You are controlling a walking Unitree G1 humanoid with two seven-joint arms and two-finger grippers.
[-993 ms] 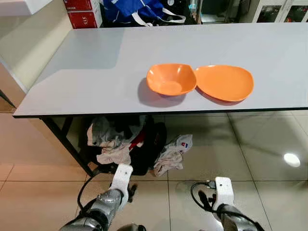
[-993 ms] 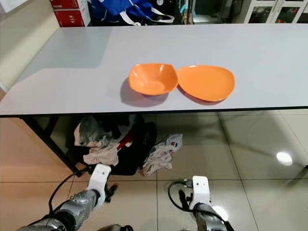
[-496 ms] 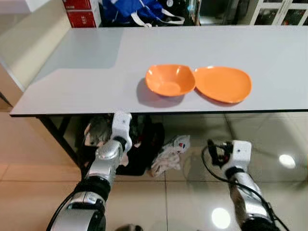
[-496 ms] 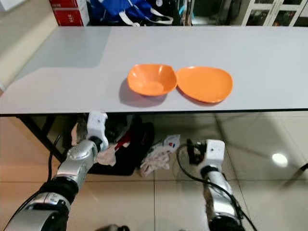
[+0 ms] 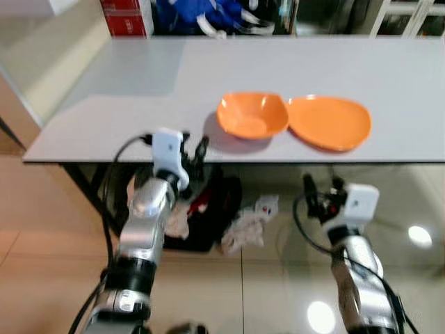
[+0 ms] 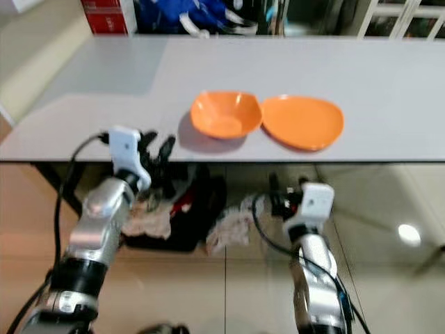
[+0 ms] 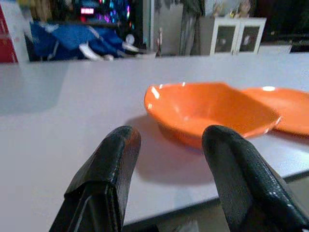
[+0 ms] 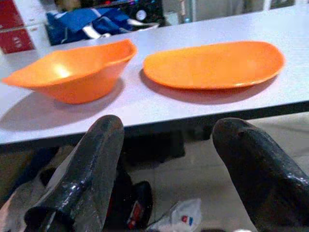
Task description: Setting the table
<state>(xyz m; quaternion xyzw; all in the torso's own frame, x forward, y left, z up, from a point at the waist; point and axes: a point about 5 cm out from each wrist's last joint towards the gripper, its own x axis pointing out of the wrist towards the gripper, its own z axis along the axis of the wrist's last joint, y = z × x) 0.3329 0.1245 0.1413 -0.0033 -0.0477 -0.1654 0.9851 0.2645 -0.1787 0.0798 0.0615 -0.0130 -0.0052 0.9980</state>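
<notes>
I'm in the reach phase: the shallow orange plastic bowl (image 5: pixel 252 115) sits touching the flat orange plate (image 5: pixel 329 122) near the grey desk (image 5: pixel 125 90) front edge. Left gripper (image 5: pixel 192 154) and right gripper (image 5: pixel 321 194) both have jaws spread, empty. Next I judge the left must reach the bowl.

You have an orange bowl (image 5: pixel 252 115) and an orange plate (image 5: pixel 329 122) sitting side by side on the grey bench (image 5: pixel 139 83), both close to its near edge. The bowl is deep, rounded-square, upright and empty, its inside glossy. The plate lies flat on the bowl's right, shallow and also empty. Their rims touch or nearly touch; you cannot tell which.
</notes>
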